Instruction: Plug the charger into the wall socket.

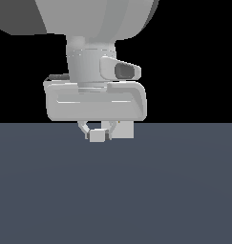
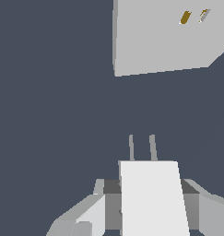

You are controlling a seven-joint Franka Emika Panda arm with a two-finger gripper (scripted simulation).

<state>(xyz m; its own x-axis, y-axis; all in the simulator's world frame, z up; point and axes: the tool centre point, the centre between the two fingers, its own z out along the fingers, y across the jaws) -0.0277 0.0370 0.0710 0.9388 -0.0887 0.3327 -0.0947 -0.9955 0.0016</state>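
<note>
Wrist view: I've got the charger point(image 2: 152, 198) clamped between the gripper point(image 2: 150, 216) fingers point(image 2: 88, 216), prongs facing the socket point(image 2: 168, 37), well apart from it.

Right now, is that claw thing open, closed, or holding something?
Gripper: closed on the charger, its prongs pointing out toward the wall socket, not yet plugged in.
</note>
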